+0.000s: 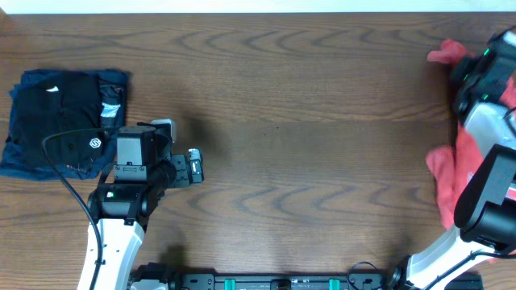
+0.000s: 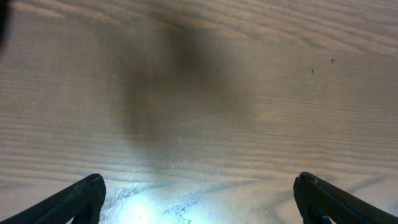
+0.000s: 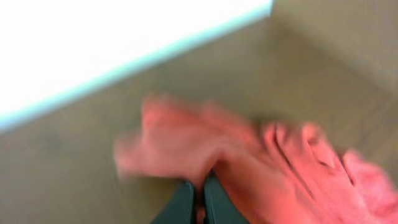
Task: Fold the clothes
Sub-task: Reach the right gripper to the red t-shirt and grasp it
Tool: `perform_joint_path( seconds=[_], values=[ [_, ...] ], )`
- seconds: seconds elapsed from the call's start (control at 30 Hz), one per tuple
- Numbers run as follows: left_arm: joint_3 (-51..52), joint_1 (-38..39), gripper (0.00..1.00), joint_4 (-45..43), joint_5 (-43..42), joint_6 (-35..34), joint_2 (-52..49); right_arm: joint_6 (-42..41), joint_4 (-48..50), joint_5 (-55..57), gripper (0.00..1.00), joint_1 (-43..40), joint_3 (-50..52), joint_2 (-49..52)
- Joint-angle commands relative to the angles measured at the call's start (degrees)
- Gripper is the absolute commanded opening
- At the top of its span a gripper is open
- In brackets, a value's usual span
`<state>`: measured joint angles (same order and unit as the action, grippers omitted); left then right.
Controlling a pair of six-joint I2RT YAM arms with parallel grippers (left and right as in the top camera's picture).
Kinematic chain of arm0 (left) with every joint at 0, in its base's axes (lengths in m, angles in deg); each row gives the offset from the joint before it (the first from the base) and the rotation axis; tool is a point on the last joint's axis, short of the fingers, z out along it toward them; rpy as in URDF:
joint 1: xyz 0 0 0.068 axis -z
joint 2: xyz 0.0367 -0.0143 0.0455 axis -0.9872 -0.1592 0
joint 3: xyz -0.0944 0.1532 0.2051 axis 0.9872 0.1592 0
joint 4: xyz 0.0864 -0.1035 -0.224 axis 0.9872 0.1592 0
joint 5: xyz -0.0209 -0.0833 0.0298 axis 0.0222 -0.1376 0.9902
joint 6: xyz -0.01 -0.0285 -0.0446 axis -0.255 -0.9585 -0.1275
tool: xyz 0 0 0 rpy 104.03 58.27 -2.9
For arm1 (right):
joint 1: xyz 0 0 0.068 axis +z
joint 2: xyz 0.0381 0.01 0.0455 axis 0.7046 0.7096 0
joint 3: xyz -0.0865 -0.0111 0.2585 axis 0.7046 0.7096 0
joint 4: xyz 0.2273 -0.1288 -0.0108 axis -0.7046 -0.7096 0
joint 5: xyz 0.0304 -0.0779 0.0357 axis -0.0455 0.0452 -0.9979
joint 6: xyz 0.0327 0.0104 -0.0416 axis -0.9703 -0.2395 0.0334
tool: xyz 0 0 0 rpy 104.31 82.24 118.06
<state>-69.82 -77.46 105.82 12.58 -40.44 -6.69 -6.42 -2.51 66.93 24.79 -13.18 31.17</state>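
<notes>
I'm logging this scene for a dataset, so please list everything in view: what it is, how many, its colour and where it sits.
T-shirt: one, coral-red, bunched at the table's right edge, partly under the right arm.
black garment: one, black with a small white logo, folded, far left, lying on the navy garment.
navy garment: one, navy-blue, folded, far left, beneath the black one.
table: one, brown wood grain, under everything.
left arm: one, white and black, lower left.
left gripper: one, dark, open over bare table.
right arm: one, white and black, right edge.
right gripper: one, dark, shut on the T-shirt.
</notes>
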Motion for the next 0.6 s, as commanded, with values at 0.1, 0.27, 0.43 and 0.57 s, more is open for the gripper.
perform_joint_path(
  seconds=[0.1,0.27,0.43,0.57],
  values=[
    [-0.96,-0.07,0.98,-0.22,-0.26,-0.55,0.09,-1.66,-10.62,-3.48,0.7,-0.07,-12.15,-0.7],
    [-0.96,-0.07,0.98,0.04,-0.26,-0.57,0.09,3.43,-32.02,-7.56,0.99,0.37,-13.6,-1.14],
    [-0.96,-0.07,0.98,0.87,-0.28,-0.55,0.09,5.57,-53.99,-8.39,0.89,2.84,-11.54,-1.14],
    [-0.96,-0.07,0.98,1.62,-0.26,-0.57,0.09,5.64,-62.18,-8.39,0.58,4.9,-6.93,-1.14]
  ],
)
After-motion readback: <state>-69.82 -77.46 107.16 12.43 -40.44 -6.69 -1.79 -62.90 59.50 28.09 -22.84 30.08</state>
